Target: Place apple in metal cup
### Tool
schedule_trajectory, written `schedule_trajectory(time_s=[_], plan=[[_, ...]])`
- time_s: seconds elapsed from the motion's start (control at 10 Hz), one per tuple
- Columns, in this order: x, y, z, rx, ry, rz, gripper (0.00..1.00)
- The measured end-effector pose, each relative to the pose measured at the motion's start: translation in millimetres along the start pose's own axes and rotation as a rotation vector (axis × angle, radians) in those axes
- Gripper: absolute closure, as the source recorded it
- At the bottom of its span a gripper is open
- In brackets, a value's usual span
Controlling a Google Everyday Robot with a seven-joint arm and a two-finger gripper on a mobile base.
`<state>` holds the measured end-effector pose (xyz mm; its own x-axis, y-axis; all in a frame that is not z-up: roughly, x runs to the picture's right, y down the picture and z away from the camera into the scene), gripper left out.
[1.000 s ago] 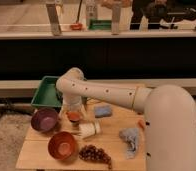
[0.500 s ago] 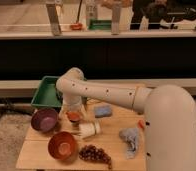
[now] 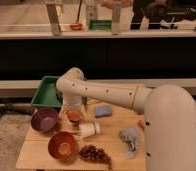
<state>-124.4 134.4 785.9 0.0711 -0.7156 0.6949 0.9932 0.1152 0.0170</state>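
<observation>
My arm reaches in from the right, and the gripper (image 3: pixel 73 109) points down over the left half of the wooden table (image 3: pixel 111 155). The apple (image 3: pixel 73 116), small and orange-red, sits right at the gripper's tip, between the purple bowl and the white cup. A small dark-grey shape just under the apple looks like the metal cup (image 3: pixel 74 122), mostly hidden by the apple and the gripper. The apple rests on the cup, not held by the open gripper.
A purple bowl (image 3: pixel 44 120) and an orange-brown bowl (image 3: pixel 62 145) stand at the left front. A white cup (image 3: pixel 89 130) lies on its side beside the apple. Grapes (image 3: pixel 95 154), a blue sponge (image 3: pixel 103 111), a grey cloth (image 3: pixel 130 137) and a green tray (image 3: pixel 45 94) surround them.
</observation>
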Motion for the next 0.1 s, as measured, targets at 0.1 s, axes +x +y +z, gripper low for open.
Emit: schedule_trajectory(time_s=[0.1], plan=[[0.0,0.0,0.0,0.000,0.000,0.000,0.20]])
